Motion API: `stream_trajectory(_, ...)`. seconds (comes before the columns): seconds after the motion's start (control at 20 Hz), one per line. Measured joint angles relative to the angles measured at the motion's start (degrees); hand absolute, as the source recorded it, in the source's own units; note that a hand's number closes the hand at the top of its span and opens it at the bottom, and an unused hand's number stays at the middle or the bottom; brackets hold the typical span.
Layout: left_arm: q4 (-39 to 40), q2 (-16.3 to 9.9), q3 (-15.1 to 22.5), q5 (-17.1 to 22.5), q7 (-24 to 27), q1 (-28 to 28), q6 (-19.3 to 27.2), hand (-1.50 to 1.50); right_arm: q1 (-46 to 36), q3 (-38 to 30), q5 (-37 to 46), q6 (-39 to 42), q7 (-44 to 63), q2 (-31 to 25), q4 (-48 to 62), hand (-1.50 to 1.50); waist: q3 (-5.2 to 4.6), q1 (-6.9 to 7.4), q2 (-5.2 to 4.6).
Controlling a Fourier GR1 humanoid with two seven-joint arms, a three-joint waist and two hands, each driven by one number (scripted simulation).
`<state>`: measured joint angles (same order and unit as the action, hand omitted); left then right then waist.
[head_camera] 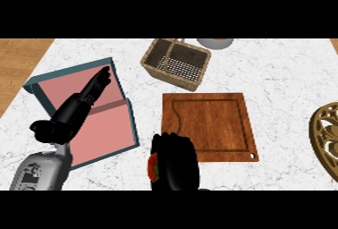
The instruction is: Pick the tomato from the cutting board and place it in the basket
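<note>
Tomato (152, 164) is off the cutting board (210, 125) and enclosed in my right hand (174, 162), fingers curled round it; basket (175, 62) lies well ahead, placing not yet done; left hand (79, 105) open.

A single view is given, taken from head height and aimed steeply down at the counter (277, 80). The marble top is seen from the near edge, where both forearms enter the frame, to the far edge, where the basket (175, 63) is set and a pale bowl (216, 43) is cut off. The cutting board (211, 125) lies near the middle of the frame. Wooden floor (20, 62) is shown past the counter's left edge, and a gold trivet (326, 138) is clipped at the right edge. No second view is provided for comparison.
</note>
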<state>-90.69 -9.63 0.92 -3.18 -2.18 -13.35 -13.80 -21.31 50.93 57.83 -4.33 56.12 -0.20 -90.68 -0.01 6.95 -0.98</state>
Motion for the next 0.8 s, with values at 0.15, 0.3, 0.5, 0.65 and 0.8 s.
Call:
stream_trajectory(0.15, 0.6, 0.3, 0.6, -0.4, 0.1, -0.5, -0.1, 0.0, -5.2, 0.1, -3.1, -4.9, 2.0, 0.0, -2.4, 1.5, 0.02, 0.54, 0.13)
stream_trajectory(0.3, 1.2, 0.3, 0.6, -0.3, 0.1, -1.0, -0.2, 0.0, -10.8, -0.4, -4.4, -9.8, 2.7, -0.1, -4.6, 1.5, -0.03, 0.8, 0.46)
stream_trajectory(0.5, 1.9, 0.5, 0.6, -0.5, -0.1, -1.2, -0.1, 0.0, -18.4, -2.1, -5.2, -13.6, 4.5, -0.2, -6.0, 1.5, -0.17, 0.71, 0.97)
stream_trajectory(0.65, 2.5, 0.5, 0.4, -0.7, 0.1, -1.5, 0.2, 0.0, -23.9, -4.0, -6.2, -15.0, 6.0, -0.3, -5.9, 1.5, -0.27, 0.29, 1.18)
stream_trajectory(0.8, 3.0, 0.7, 0.4, -0.9, 0.1, -1.5, 0.5, 0.0, -29.0, -5.9, -6.9, -15.6, 7.8, -0.4, -4.1, 1.5, -0.36, 0.0, 1.4)
